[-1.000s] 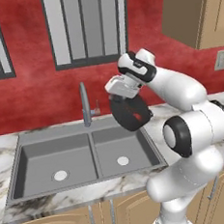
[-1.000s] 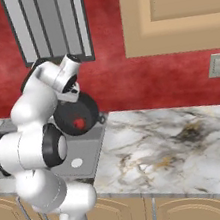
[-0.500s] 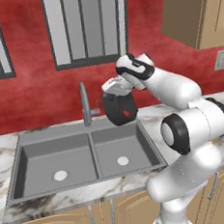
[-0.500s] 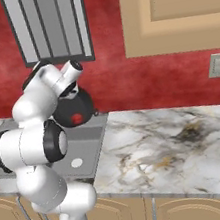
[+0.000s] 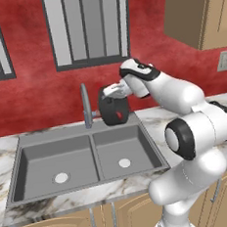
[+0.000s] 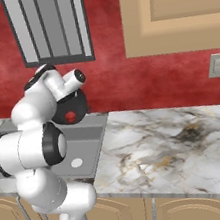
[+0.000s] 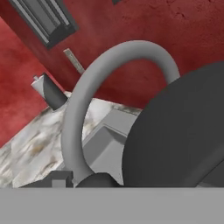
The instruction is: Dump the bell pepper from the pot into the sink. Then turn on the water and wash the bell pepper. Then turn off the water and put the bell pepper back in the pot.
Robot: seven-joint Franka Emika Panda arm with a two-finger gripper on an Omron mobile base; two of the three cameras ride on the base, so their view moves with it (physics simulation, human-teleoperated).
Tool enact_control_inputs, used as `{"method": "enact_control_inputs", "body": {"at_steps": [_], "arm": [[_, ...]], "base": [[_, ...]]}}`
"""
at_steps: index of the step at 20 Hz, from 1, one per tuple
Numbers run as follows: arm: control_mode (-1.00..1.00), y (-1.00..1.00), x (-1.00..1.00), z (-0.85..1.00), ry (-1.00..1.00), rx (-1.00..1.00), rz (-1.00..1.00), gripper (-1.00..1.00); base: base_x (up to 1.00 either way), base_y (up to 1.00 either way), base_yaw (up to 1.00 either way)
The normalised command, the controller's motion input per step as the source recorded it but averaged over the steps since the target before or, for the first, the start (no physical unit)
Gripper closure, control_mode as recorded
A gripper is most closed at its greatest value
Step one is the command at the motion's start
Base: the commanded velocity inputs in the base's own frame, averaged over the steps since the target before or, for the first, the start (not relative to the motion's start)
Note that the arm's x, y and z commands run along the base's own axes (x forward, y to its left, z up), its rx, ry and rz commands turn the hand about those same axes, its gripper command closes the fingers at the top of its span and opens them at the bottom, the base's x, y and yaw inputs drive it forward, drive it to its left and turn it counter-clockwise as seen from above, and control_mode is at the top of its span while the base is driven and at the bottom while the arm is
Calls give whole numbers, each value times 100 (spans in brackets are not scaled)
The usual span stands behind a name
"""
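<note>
- Fingers of the gripper (image 5: 114, 92) stand wide, clamped on the rim of the pot (image 5: 114, 111), which they hold in the air, tipped on its side.
- Pot hangs above the back of the right basin of the sink (image 5: 87, 178), just beside the faucet (image 5: 86, 106).
- From the right base view, the pot's dark mouth faces toward the camera and the pepper (image 6: 71, 117) shows red inside it, low against the wall of the pot.
- From the hand view, the pot's black side (image 7: 183, 135) looms at the right, with the grey arc of the faucet (image 7: 87, 100) curving beside it and the sink's edge (image 7: 105, 135) below.
- Both basins show a pale drain; a marble counter (image 6: 179, 146) stretches to the right of the sink.
</note>
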Motion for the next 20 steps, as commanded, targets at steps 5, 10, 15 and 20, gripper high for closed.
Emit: {"method": "enact_control_inputs", "body": {"at_steps": [5,10,15,20], "arm": [[-100,-2,0,0,-2,12,0,100],[-100,-10,0,0,0,13,0,100],[-100,-20,0,0,0,13,0,100],[-100,-31,-1,0,0,12,0,100]], "base": [[0,0,0],[0,0,0],[0,0,0],[0,0,0]]}}
